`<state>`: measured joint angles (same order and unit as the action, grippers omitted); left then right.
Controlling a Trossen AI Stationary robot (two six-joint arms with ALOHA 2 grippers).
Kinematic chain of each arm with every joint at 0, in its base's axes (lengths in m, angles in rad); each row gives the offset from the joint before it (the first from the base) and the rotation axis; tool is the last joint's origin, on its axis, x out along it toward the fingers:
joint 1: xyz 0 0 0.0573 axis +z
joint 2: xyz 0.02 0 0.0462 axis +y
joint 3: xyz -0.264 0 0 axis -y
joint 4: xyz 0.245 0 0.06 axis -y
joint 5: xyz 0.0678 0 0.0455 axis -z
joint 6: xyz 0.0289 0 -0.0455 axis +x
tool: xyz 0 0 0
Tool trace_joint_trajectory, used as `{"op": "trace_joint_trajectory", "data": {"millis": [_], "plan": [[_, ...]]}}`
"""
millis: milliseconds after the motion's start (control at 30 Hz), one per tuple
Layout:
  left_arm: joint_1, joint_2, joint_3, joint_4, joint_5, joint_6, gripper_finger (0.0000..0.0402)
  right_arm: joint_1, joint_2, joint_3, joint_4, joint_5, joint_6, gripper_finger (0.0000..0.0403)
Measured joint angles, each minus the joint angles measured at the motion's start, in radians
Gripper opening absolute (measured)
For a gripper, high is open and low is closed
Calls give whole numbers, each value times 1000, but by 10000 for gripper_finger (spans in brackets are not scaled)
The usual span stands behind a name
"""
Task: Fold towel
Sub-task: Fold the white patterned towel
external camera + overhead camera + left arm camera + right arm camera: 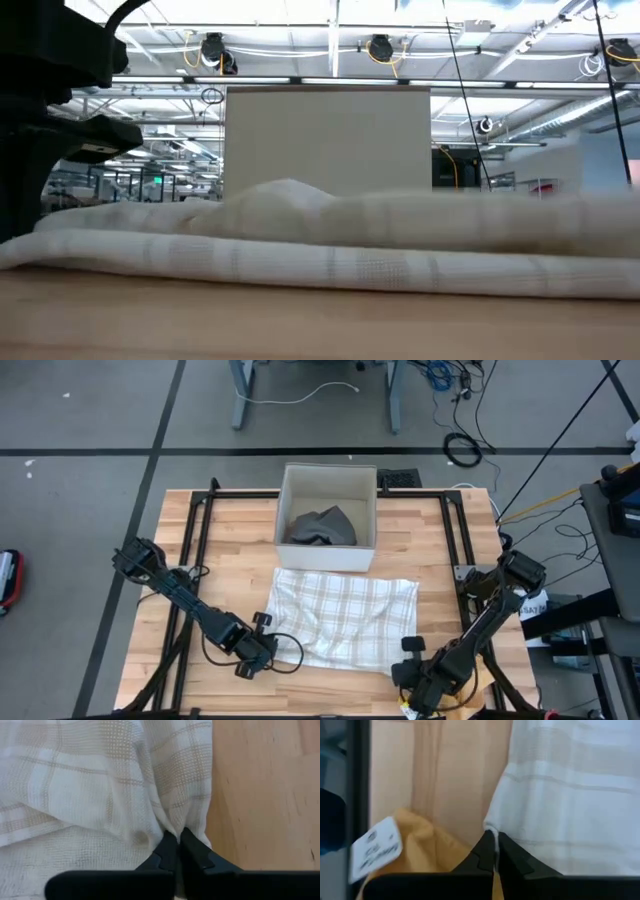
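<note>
The towel (345, 618) is lying spread flat on the table (200, 575), just in front of the white box (327, 510); its near corners are being pinched by the left gripper (177, 837) and right gripper (494, 840), both closed on cloth, and no fold is yet made

Industrial lab hall: exposed ceiling trusses (330, 40) (hanging cables (455, 420)), grey floor (80, 500).

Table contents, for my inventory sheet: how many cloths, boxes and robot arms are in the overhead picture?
Cloths: 2, a checked towel lying flat and a grey cloth in the box
Boxes: 1, the white box
Robot arms: 2, the left arm and the right arm
Total: 5
</note>
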<state>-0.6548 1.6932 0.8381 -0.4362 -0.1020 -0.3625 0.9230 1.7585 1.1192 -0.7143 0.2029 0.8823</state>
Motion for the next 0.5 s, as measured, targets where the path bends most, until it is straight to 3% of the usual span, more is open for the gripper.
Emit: {"op": "trace_joint_trajectory", "data": {"millis": [167, 367, 500], "plan": [[-24, 1, -1, -9, 2, -21, 6, 47, -2, 139, -277, 6, 82, 1], [-57, 0, -1, -5, 8, -40, 4, 82, -3, 165, -352, 17, 158, 3], [-61, -7, -3, -3, 31, -51, 4, 84, -3, 156, -411, -5, 205, 25]]}}
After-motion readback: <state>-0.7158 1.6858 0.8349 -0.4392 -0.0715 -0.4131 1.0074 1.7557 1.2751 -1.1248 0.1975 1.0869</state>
